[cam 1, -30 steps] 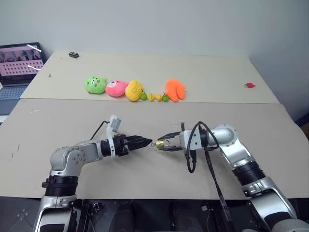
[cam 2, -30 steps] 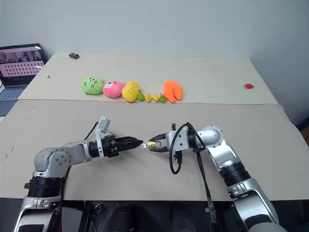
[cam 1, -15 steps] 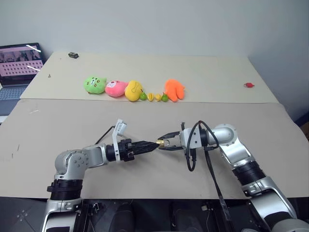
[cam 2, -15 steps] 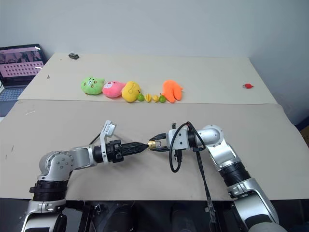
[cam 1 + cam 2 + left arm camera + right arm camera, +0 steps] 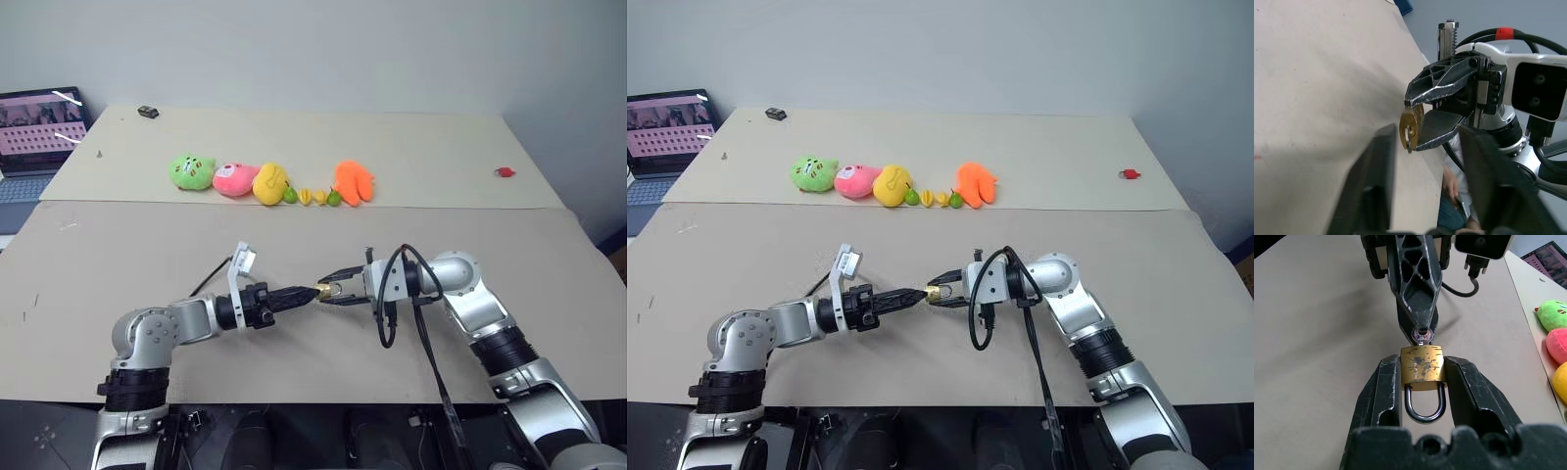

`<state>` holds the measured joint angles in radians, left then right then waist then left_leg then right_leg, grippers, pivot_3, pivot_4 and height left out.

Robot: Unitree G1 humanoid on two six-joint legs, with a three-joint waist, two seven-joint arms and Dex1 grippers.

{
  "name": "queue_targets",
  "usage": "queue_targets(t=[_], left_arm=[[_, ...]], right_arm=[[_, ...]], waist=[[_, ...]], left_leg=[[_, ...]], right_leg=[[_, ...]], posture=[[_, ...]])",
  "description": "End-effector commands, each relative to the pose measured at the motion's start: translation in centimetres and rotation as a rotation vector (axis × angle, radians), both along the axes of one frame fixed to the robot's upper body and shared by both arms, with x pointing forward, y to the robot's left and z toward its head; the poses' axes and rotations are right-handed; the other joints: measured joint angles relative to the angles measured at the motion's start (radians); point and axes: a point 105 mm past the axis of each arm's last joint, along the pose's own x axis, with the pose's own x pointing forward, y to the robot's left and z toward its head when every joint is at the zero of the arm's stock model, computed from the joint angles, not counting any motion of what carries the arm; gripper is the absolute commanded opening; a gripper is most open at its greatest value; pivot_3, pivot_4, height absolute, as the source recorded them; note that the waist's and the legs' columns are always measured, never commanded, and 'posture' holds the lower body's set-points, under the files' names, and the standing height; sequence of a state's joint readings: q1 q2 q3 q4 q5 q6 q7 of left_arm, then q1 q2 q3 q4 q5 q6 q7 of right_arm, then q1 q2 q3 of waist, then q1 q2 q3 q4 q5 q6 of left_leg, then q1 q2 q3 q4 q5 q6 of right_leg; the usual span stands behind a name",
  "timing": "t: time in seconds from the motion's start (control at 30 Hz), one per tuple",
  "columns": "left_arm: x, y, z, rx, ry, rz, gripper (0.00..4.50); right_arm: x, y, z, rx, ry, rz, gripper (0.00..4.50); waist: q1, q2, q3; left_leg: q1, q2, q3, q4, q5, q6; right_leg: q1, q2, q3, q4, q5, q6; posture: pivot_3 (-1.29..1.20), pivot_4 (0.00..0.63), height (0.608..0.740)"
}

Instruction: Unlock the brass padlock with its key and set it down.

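Since a second ago, left gripper (image 5: 1422, 333) now closed in against the brass padlock (image 5: 1422, 368), fingers still closing on the key (image 5: 1421, 336) sticking out of the lock's base. Right gripper (image 5: 1422, 387) clamped on the padlock's two sides, above the table (image 5: 147, 255), shackle toward its wrist. Plush toys (image 5: 235, 179) far off at 12 o'clock.

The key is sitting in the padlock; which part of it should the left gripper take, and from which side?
Take the key by its flat round head, the part left outside the brass padlock. Approach end-on, opposite the right gripper, which clamps the lock's two sides with the shackle pointing back toward its wrist.
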<state>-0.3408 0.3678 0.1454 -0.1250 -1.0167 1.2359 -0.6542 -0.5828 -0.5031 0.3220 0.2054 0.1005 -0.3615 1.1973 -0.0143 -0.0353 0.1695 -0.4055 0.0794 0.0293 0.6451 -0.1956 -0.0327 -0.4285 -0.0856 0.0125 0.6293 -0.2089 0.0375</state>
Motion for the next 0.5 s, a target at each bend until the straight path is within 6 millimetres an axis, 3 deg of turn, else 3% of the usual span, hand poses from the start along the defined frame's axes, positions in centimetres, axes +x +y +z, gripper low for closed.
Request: queue_targets(t=[0.03, 0.5], left_arm=[[-0.3, -0.4, 0.6, -0.004, -0.040, -0.020, 1.92], [0.1, 1.1, 1.2, -0.044, -0.018, 0.032, 1.92]], right_arm=[[-0.2, 0.2, 1.3, 0.032, -0.037, 0.011, 0.91], [0.0, -0.1, 0.5, 0.018, -0.022, 0.001, 0.91]], waist=[[0.000, 0.000, 0.000], [-0.001, 0.000, 0.000]], left_leg=[[0.000, 0.000, 0.000, 0.000, 0.000, 0.000], [0.000, 0.000, 0.000, 0.000, 0.000, 0.000]], right_leg=[[0.000, 0.000, 0.000, 0.000, 0.000, 0.000], [0.000, 0.000, 0.000, 0.000, 0.000, 0.000]], posture=[[0.00, 0.150, 0.722], [0.00, 0.150, 0.722]])
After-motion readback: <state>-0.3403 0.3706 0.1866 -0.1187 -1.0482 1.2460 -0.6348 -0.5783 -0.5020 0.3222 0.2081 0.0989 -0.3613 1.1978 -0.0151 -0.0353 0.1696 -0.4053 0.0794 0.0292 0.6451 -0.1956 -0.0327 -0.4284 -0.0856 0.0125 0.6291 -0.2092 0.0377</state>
